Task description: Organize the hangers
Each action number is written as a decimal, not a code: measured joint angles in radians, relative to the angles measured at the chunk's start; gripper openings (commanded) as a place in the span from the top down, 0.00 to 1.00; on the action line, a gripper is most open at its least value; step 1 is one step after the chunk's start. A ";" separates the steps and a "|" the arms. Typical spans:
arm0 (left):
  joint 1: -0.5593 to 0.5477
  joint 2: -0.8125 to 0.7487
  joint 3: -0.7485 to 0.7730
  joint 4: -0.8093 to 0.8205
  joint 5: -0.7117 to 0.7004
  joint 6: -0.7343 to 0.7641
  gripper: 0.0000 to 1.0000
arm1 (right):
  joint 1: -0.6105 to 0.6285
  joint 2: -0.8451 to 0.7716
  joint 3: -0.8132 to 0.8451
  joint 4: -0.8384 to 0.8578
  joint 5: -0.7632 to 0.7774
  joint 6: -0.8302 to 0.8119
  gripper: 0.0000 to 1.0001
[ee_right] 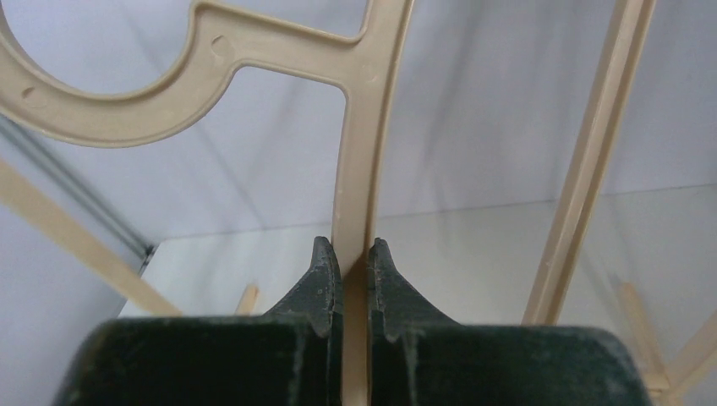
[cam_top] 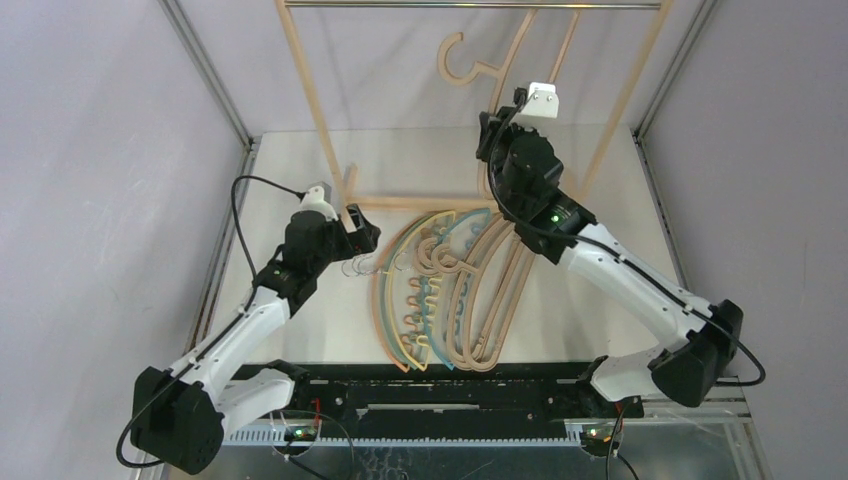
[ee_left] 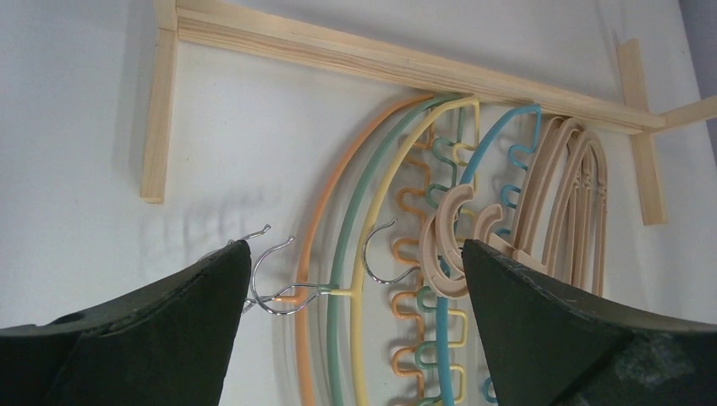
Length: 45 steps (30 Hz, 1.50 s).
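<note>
White table, matte, boxed in by pale lilac-grey walls and metal corner posts. Wooden A-frame rack stands on the far half, with a metal bar across its top and a base rail flat on the surface. A heap of hangers lies mid-table, just in front of that rail. Orange hanger, green hanger and yellow hanger are nested arch in arch. Teal hanger is beside them, and pale plastic hangers overlap further along. Their metal hooks stick out toward the left arm. Left gripper: jaws spread wide, nothing between them, poised over those hooks; contact not discernible. Right gripper: raised high beside the rack, jaws clamped on the shoulder arm of one pale hanger. That hanger is held upright off the table, its hook up near the bar but apart from it.
</note>
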<state>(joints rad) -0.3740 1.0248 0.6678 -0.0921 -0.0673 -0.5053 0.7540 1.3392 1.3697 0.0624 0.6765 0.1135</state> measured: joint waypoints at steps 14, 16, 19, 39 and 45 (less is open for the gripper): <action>0.000 -0.032 0.000 -0.023 0.000 -0.001 0.00 | -0.022 0.134 0.108 0.144 0.090 -0.045 1.00; 0.000 -0.034 0.000 -0.027 0.000 -0.001 0.00 | -0.026 0.143 0.118 0.153 0.102 -0.048 1.00; 0.000 -0.043 0.000 -0.031 0.000 -0.001 0.00 | -0.030 0.161 0.140 0.159 0.119 -0.054 1.00; 0.000 -0.085 0.000 -0.046 -0.001 0.000 0.00 | -0.107 0.247 0.240 0.169 0.190 -0.130 1.00; 0.000 -0.085 0.000 -0.047 -0.001 0.000 0.01 | -0.138 0.249 0.240 0.134 0.191 -0.117 1.00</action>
<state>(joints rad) -0.3740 0.9401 0.6678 -0.1394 -0.0681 -0.5056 0.6155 1.5879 1.6096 0.1967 0.8673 -0.0036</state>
